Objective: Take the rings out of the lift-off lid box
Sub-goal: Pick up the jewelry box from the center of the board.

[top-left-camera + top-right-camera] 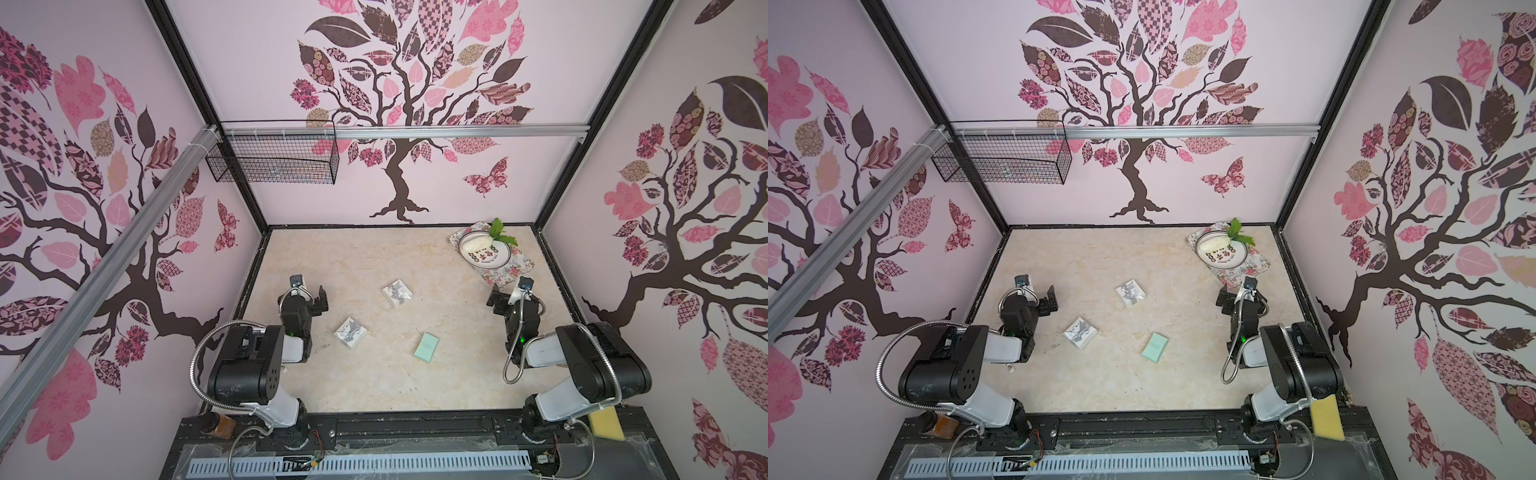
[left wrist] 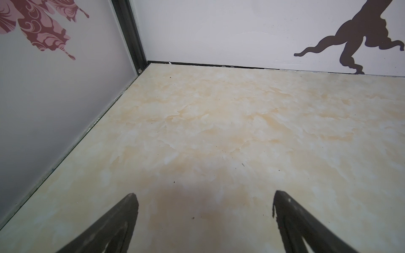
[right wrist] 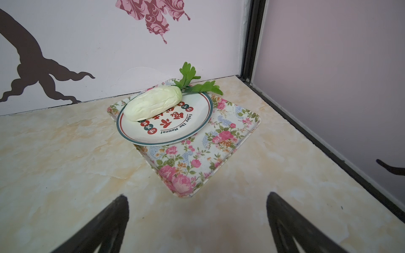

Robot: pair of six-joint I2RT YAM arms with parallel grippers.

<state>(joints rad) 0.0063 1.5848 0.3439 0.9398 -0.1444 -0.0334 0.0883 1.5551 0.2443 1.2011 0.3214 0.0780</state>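
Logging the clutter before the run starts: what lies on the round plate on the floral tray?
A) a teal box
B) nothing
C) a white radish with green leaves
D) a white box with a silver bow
C: in the right wrist view the plate on the floral tray carries a white radish with green leaves at one end.
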